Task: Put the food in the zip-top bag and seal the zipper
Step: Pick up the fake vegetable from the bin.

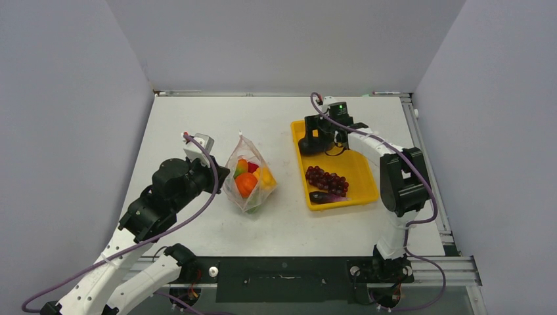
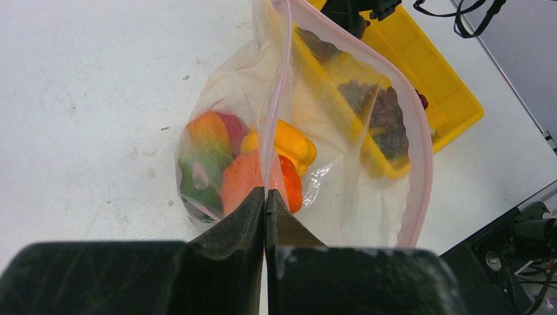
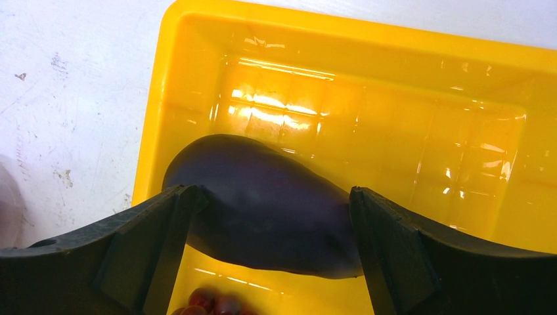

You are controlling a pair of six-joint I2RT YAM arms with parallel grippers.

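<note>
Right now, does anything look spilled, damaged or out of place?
Nothing stands out. The left gripper pinches the rim of the zip-top bag; the open right gripper hovers above the eggplant in the yellow tray.

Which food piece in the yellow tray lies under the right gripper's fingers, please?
The dark purple eggplant; the grape cluster lies outside the open right gripper.

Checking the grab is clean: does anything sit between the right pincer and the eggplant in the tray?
Nothing visible does. The right pincer is open, both fingers above the eggplant, which lies bare in the yellow tray. The grapes lie apart at the wrist view's bottom edge, outside the gap.
</note>
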